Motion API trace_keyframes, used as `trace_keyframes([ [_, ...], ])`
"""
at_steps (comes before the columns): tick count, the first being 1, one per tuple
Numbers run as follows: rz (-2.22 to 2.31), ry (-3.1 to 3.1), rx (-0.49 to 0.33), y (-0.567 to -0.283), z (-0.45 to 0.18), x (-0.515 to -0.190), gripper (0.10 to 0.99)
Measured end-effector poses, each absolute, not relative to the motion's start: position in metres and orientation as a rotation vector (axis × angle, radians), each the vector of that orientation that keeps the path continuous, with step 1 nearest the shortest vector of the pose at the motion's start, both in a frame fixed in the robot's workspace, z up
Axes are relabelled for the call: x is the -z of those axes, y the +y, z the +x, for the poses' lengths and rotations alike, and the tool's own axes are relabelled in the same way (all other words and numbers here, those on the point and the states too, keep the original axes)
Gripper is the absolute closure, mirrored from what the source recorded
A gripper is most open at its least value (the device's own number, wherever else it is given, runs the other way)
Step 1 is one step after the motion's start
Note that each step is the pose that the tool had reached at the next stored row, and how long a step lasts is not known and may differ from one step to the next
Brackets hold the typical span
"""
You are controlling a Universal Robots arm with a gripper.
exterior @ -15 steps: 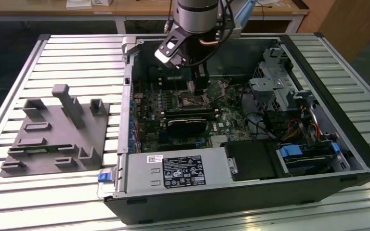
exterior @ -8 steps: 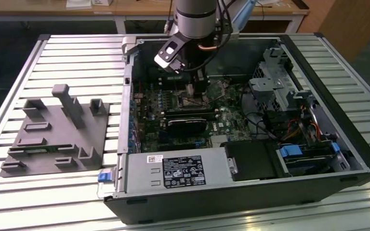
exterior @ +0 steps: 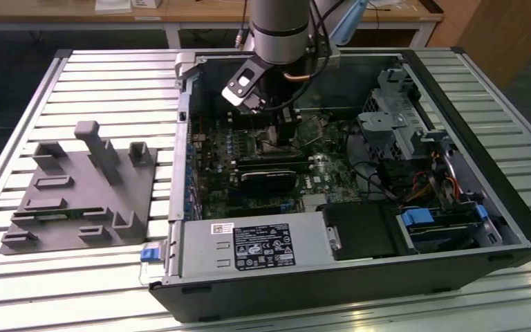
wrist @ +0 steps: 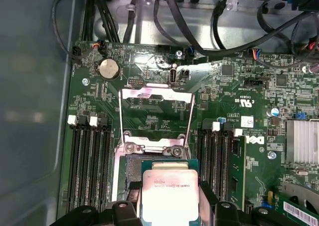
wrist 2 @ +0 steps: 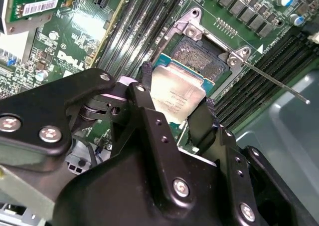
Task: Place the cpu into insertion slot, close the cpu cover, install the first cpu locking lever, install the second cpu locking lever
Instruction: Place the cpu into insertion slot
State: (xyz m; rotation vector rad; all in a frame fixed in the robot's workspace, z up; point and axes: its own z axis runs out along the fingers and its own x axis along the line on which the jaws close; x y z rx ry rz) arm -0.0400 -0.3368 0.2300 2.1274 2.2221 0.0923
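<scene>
The gripper (wrist 2: pixel 177 89) is closed on the cpu (wrist 2: pixel 174 102), its two black fingers (wrist 2: pixel 146 94) pinching opposite edges of the silver-faced plate. The plate hangs partly over the near side of the insertion slot (wrist 2: pixel 199 56), not squarely above it, and much of the slot's dark pin field lies bare just beyond the fingertips. The chief risk, as I judge it, is a descent from this offset or with the plate tilted: a corner would land on the socket's metal rim, or scrape the pins and bend them. So slight a hold on the edges could also let the plate slip or twist on release. Farther ahead of the gripper the cpu cover (wrist: pixel 157 93) stands raised, and a thin locking lever (wrist 2: pixel 274 84) juts out to one side of the slot; a finger could snag either. The memory slots (wrist: pixel 87 166) flank the socket on both sides of the gripper, leaving the fingers little room.
</scene>
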Motion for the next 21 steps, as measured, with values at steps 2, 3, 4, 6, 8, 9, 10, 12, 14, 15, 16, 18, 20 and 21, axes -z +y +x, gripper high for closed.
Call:
trace_keyframes([
  [2,2.127,2.222,-0.092,-0.3368,-0.0400,-0.2299,0.545],
  [3,2.127,2.222,-0.092,-0.3367,-0.0400,-0.2299,0.545],
  [4,2.127,2.222,-0.092,-0.3367,-0.0400,-0.2298,0.545],
  [6,2.127,2.222,-0.092,-0.3367,-0.0399,-0.2298,0.545],
  [8,2.127,2.222,-0.092,-0.3367,-0.0399,-0.2297,0.545],
  [9,2.127,2.222,-0.092,-0.3367,-0.0399,-0.2297,0.545],
  [10,2.127,2.222,-0.092,-0.3367,-0.0399,-0.2297,0.545],
  [12,2.127,2.222,-0.093,-0.3367,-0.0400,-0.2291,0.545],
  [14,2.127,2.222,-0.093,-0.3367,-0.0405,-0.2278,0.545],
  [15,2.127,2.222,-0.093,-0.3367,-0.0409,-0.2273,0.545],
  [16,2.127,2.222,-0.093,-0.3367,-0.0412,-0.2268,0.545],
  [18,2.127,2.222,-0.092,-0.3366,-0.0414,-0.2249,0.545],
  [20,2.127,2.222,-0.092,-0.3363,-0.0416,-0.2228,0.545],
  [21,2.127,2.222,-0.092,-0.3362,-0.0418,-0.2222,0.545],
])
